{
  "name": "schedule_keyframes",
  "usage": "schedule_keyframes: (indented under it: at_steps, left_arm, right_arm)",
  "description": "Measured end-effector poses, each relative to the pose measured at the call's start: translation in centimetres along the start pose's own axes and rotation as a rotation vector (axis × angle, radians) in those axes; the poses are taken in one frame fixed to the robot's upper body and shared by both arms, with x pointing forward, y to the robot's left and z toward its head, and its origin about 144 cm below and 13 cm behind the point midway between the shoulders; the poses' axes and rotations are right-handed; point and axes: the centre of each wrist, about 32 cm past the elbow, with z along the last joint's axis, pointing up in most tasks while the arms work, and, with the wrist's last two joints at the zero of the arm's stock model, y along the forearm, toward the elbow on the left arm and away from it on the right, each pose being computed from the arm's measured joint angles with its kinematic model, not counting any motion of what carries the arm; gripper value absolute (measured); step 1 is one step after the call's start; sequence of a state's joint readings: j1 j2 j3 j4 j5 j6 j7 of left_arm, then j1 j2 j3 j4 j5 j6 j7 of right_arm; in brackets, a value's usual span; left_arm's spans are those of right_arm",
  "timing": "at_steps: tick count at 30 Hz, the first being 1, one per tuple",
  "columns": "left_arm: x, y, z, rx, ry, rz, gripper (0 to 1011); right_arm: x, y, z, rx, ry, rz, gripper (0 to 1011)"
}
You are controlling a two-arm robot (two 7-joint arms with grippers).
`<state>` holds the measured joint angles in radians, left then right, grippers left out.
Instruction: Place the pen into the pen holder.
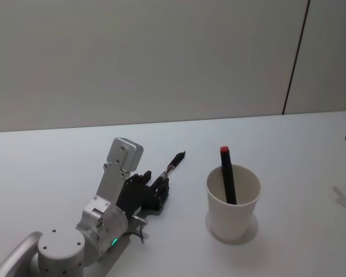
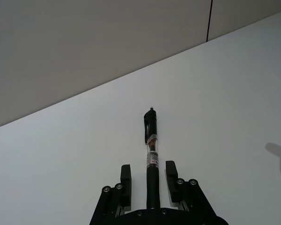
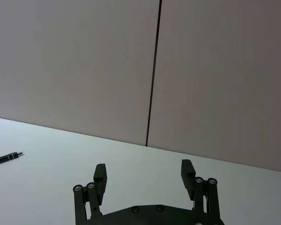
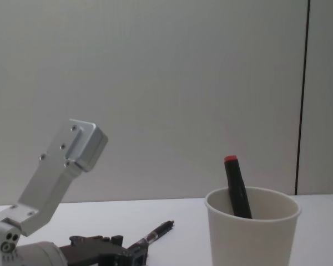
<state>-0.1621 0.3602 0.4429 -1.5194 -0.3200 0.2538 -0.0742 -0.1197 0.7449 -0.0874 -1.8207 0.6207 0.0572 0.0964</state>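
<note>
A black pen (image 1: 174, 163) with a clear middle section lies on the white table, pointing away toward the wall. My left gripper (image 1: 160, 186) is low on the table and open, one finger on each side of the pen's near end. In the left wrist view the pen (image 2: 151, 150) runs between the fingers (image 2: 126, 180) with a small gap on both sides. The pen holder (image 1: 233, 203), a white paper cup, stands to the right of the pen and has a black marker with a red cap (image 1: 226, 173) leaning in it. My right gripper (image 3: 144, 168) hangs open with nothing in it, far to the right.
The white table (image 1: 288, 150) runs back to a grey wall with a dark vertical seam (image 1: 295, 57). In the chest view the pen holder (image 4: 252, 230) stands in front, and the left gripper (image 4: 134, 252) and pen (image 4: 154, 234) lie to its left.
</note>
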Motion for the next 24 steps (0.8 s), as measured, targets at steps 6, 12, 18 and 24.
schedule_keyframes:
  at_steps: [6, 12, 18, 24]
  left_arm:
    - [0.0, 0.0, 0.0, 0.0, 0.0, 0.0, 409]
    - [0.0, 0.0, 0.0, 0.0, 0.0, 0.0, 373]
    - [0.0, 0.0, -0.01, 0.0, 0.0, 0.0, 327]
    - [0.01, 0.0, -0.02, 0.0, 0.0, 0.0, 253]
  right_arm:
    - [0.0, 0.0, 0.0, 0.0, 0.0, 0.0, 1001]
    - [0.0, 0.0, 0.0, 0.0, 0.0, 0.0, 1001]
    - [0.0, 0.0, 0.0, 0.0, 0.0, 0.0, 1001]
    - [0.0, 0.0, 0.0, 0.0, 0.0, 0.0, 1001]
